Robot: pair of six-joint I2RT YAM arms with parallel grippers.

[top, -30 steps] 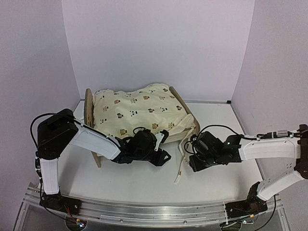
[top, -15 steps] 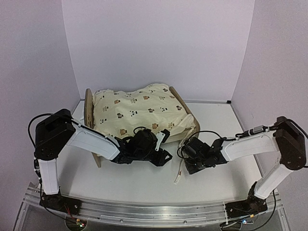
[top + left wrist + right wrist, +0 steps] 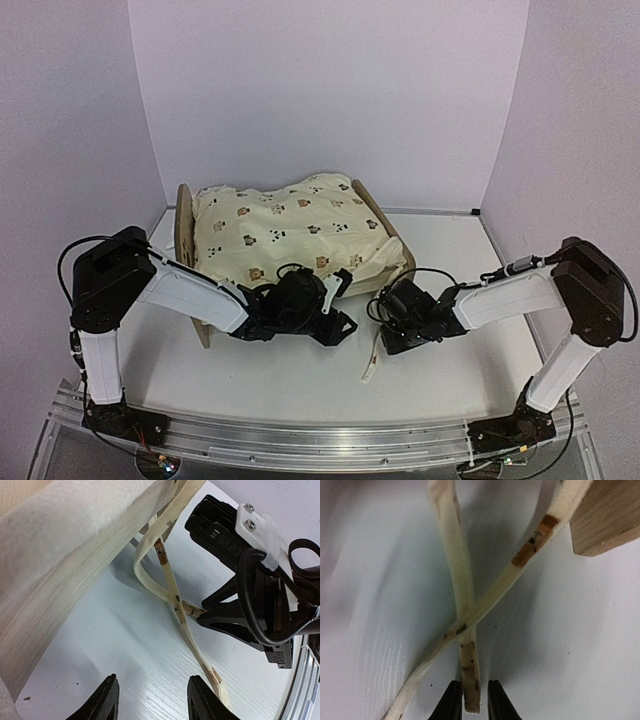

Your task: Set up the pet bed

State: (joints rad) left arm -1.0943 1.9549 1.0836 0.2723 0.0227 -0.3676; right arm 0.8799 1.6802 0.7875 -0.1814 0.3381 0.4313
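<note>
The pet bed (image 3: 184, 222), light plywood with rounded end boards, stands at the back middle with a cream animal-print quilt (image 3: 285, 230) draped over it. Two cream tie straps (image 3: 375, 345) hang from the quilt's near right corner onto the table and cross (image 3: 465, 622). My right gripper (image 3: 470, 700) is low on the table, its fingers closed narrowly around the end of one strap (image 3: 471, 680). My left gripper (image 3: 152, 695) is open beside the bed's near side rail (image 3: 65, 595), above bare table, and the straps (image 3: 170, 580) lie just past it.
The bed's near right wooden leg (image 3: 610, 515) stands close to the right gripper. The two grippers (image 3: 343, 312) (image 3: 380, 328) are near each other in front of the bed. White walls enclose the white table (image 3: 450, 250) on three sides.
The right arm has reached left to the straps and its jaws have narrowed around one strap's end. The left arm, the bed and the quilt have not moved.
</note>
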